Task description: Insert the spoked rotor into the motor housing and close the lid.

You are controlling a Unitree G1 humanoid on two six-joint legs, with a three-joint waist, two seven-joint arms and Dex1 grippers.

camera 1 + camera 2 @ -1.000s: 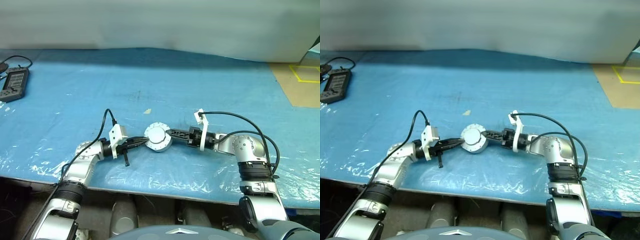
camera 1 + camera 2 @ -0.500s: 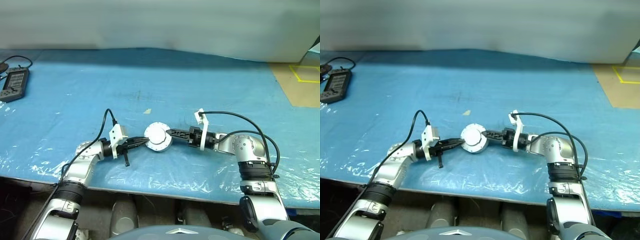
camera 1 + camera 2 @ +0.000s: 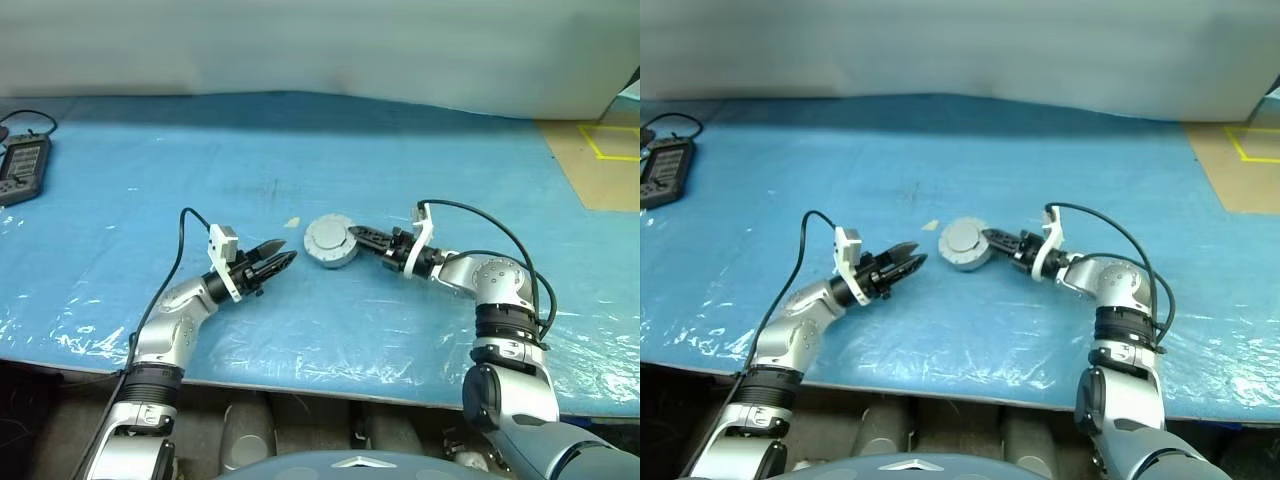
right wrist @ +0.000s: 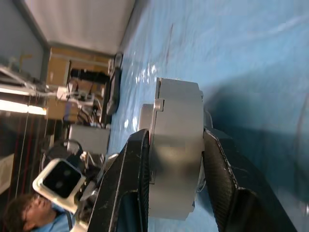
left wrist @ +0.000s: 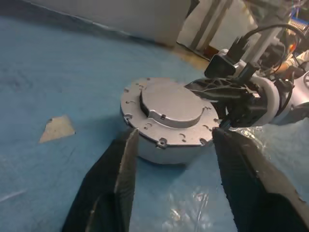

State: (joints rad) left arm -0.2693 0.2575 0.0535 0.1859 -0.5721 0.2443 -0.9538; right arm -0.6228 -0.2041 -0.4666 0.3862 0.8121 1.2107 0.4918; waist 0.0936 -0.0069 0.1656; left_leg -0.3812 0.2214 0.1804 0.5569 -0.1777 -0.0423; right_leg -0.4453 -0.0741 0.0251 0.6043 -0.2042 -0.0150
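Over the blue plastic-covered table [image 3: 120, 200] we see our right gripper [image 3: 362, 237] pinching the round grey lidded motor housing [image 3: 330, 241]; our left gripper [image 3: 280, 258] (fingers parted, empty) points at it, just apart.

Your robot's arms [image 3: 175, 325] are silver, ribbed black at the joints (black cables loop above), ending in white-bracketed black fingers [image 3: 272, 262].
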